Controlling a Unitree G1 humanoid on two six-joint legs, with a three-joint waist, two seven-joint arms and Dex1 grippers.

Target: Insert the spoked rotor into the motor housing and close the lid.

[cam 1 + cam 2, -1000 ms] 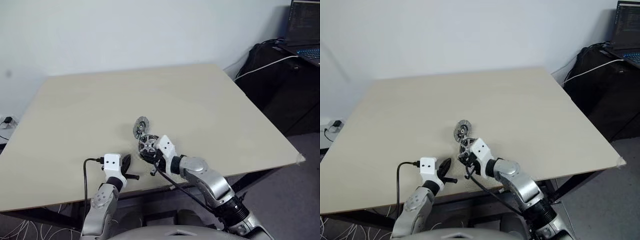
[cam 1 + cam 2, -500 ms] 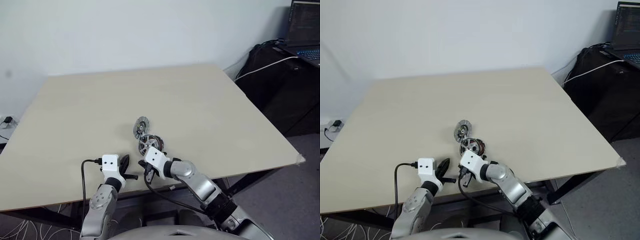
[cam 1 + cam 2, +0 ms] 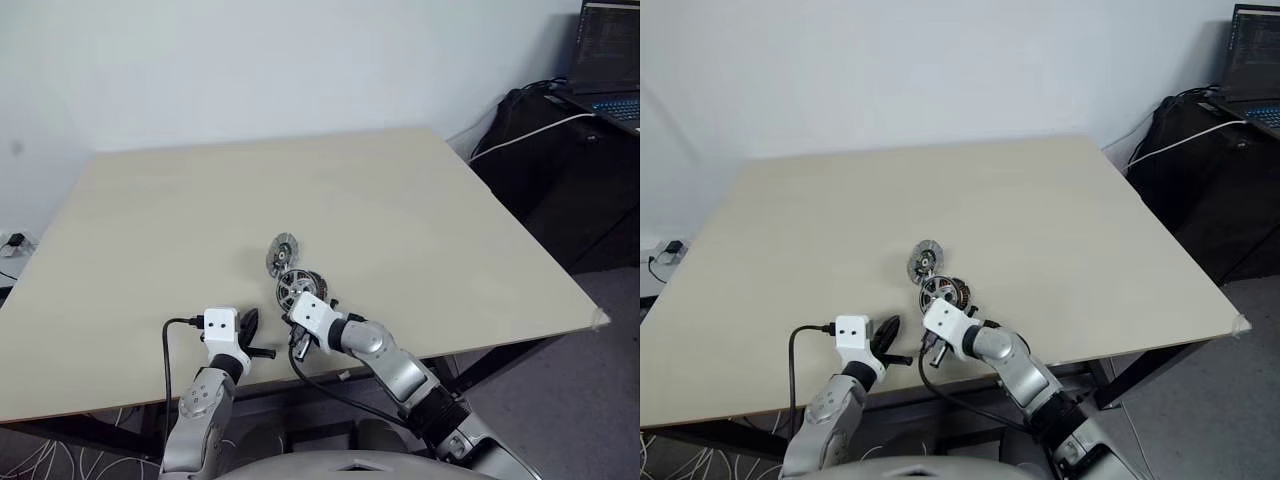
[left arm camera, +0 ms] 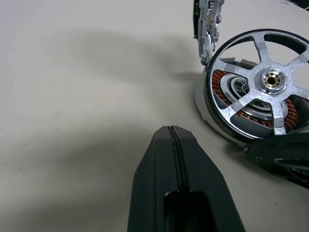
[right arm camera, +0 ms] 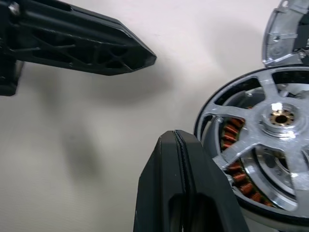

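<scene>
Risk of knocking the seated spoked rotor [image 4: 264, 87] askew, right gripper [image 5: 179, 145] pressed closed, empty, beside it.

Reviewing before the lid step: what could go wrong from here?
1. The spoked rotor looks tilted on the motor housing, perhaps not fully seated; lidding now could jam it.
2. The right pincer, shut, sits right beside the rotor's rim; a small move could knock it askew.
3. The lid leans on edge against the assembly, so a bump could topple it, and it looks awkward to grasp.
</scene>
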